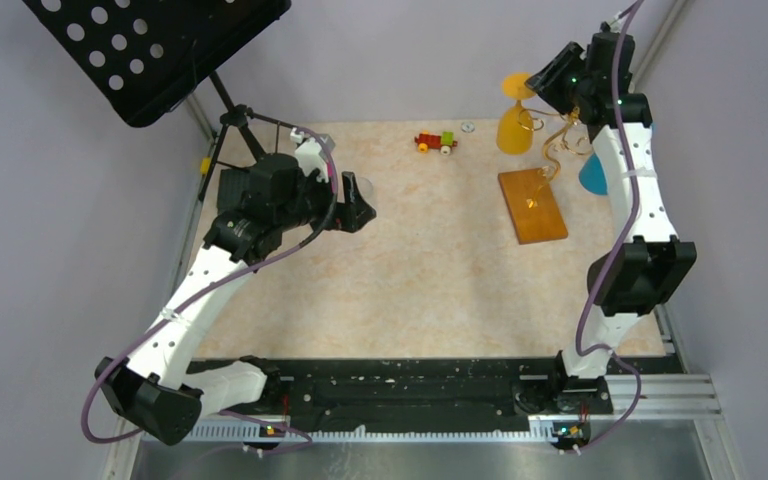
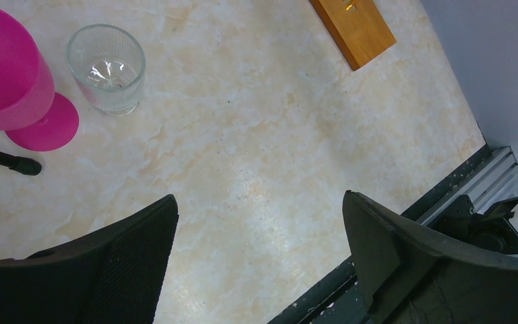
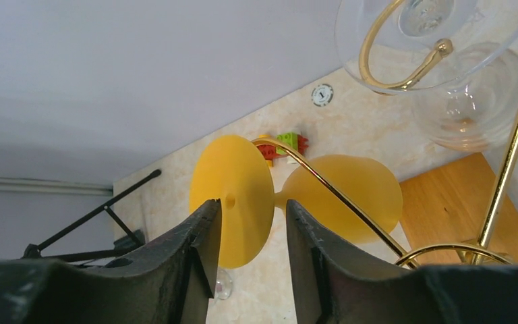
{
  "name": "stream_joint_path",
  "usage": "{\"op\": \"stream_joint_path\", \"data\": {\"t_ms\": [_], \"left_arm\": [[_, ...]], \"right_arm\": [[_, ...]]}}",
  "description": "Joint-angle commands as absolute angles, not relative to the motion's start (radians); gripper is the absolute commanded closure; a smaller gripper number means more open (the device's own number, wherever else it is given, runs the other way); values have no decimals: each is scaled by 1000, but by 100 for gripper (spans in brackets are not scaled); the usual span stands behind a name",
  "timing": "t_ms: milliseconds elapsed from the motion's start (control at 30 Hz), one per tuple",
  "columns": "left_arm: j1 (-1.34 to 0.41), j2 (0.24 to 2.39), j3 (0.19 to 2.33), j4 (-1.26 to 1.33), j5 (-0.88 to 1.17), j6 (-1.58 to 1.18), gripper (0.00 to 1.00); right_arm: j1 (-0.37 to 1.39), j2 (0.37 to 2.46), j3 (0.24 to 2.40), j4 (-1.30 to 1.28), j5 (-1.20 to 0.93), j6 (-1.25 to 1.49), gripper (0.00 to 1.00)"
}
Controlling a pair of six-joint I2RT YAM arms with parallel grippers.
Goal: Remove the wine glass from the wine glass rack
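Jaws of the left gripper (image 2: 260,197) gape wide over the table (image 1: 410,280) toward its 9 o'clock edge, holding nothing, with a clear tumbler (image 2: 106,67) and a pink goblet (image 2: 7,74) at 10 o'clock in the wrist view. Toward 2 o'clock stands the wine glass rack (image 1: 533,205), and the yellow wine glass (image 1: 515,125) hangs upside down from a gold arm at 11 o'clock of its wooden base, a clear glass (image 3: 472,108) beside it. At 12 o'clock of the base the right gripper (image 3: 253,202) straddles the yellow foot, half-closed, a gap showing beside one finger, so not clamped.
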State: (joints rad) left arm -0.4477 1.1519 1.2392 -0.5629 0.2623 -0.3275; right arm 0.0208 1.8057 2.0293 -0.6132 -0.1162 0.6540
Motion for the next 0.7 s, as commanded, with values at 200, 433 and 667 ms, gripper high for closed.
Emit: {"op": "stream_joint_path", "data": {"t_ms": [200, 433, 667], "left_arm": [[-448, 1126, 1241, -501, 288, -342, 5], [-448, 1120, 1236, -503, 290, -342, 5], [-448, 1115, 1231, -508, 287, -341, 5]], "right_arm": [[4, 1782, 1992, -493, -193, 692, 66], [-34, 1770, 1950, -440, -217, 717, 72], [-41, 1767, 1941, -421, -209, 703, 88]]}}
